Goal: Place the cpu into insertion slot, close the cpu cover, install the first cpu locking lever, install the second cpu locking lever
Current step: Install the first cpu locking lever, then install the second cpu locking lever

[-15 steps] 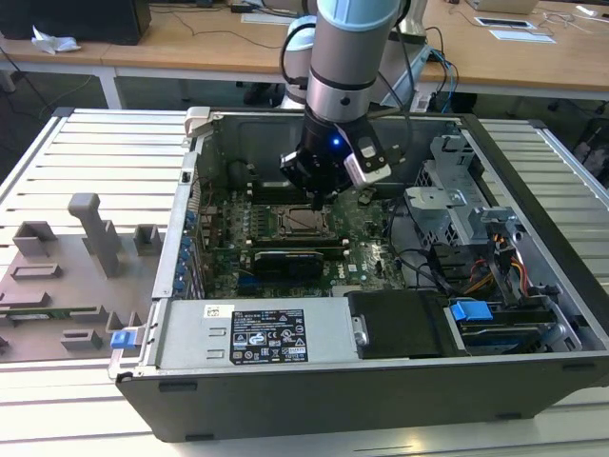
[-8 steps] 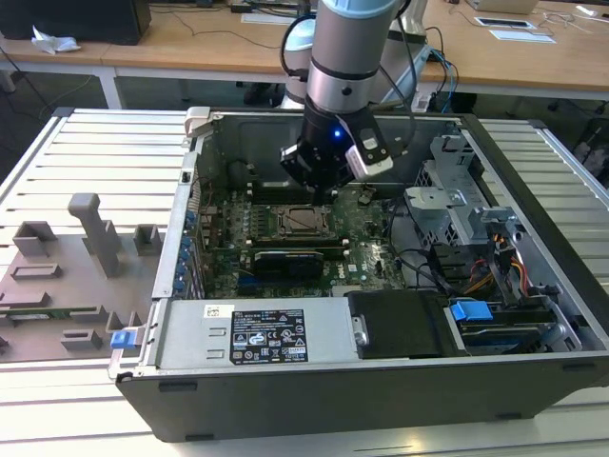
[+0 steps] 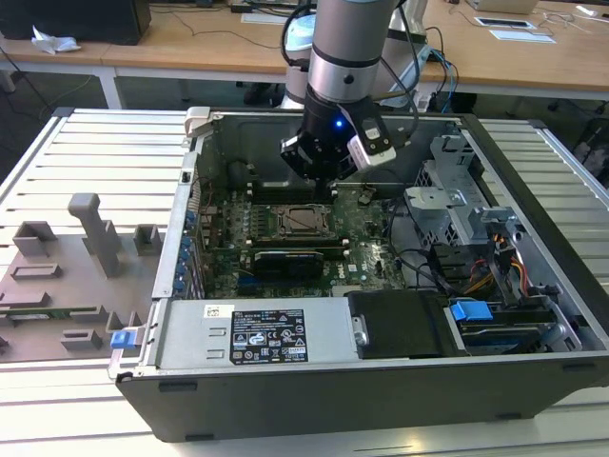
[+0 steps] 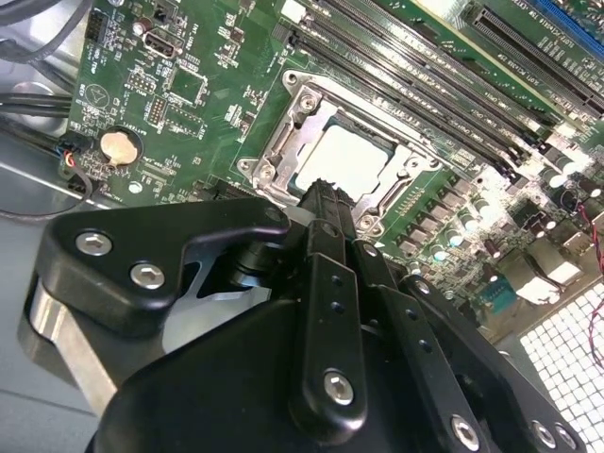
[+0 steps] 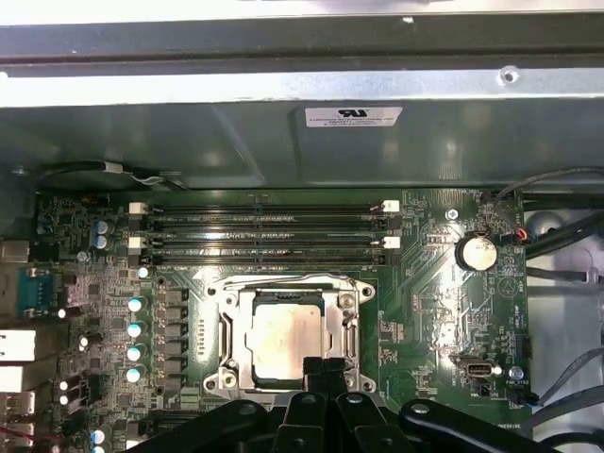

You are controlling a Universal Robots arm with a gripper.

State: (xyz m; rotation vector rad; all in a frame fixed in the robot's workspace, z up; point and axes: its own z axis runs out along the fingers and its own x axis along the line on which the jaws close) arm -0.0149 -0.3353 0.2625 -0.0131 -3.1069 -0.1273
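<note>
The cpu [image 5: 283, 335] [image 4: 344, 159] lies flat in the insertion slot [image 5: 225, 332] [image 3: 306, 221] on the green motherboard, its dull silver top facing up. The cpu cover [image 5: 288, 294] [image 4: 283, 142], a silver frame, lies down around the chip. My gripper [image 5: 322, 366] [image 4: 326, 198] is shut with nothing between its black fingers. Its tips hover at the socket's edge, just above one side of the frame. In the exterior view the gripper [image 3: 328, 188] hangs inside the open computer case, slightly behind the socket. Whether the locking levers are latched I cannot tell.
Long black memory slots [image 5: 264, 231] run beside the socket. A coin battery [image 5: 477, 252] and loose cables [image 5: 557, 274] sit to one side. The case walls [image 3: 314, 116] surround the board; a power supply [image 3: 257, 333] and drive bays [image 3: 476, 286] fill the near and right parts.
</note>
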